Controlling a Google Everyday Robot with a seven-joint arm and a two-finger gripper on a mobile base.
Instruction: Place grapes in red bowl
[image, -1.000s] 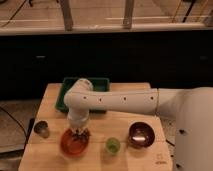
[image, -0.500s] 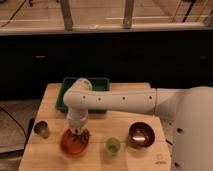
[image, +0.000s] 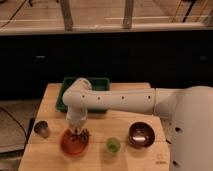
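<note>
Gripper (image: 77, 132) above red bowl (image: 67, 146); grapes (image: 83, 135) beside fingers; grip unclear.

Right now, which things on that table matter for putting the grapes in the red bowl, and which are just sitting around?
For the job: the grapes, the red bowl, the gripper above the bowl.
Lying about: maroon bowl, green cup, metal cup, green tray.

The pincer (image: 78, 133) hung over the red bowl (image: 75, 143) at the bench's (image: 145, 161) front, the grapes (image: 81, 135) at it, with a can (image: 41, 130) left, cup (image: 113, 145) and second bowl (image: 140, 135) right, and a tray (image: 101, 82) behind.
</note>
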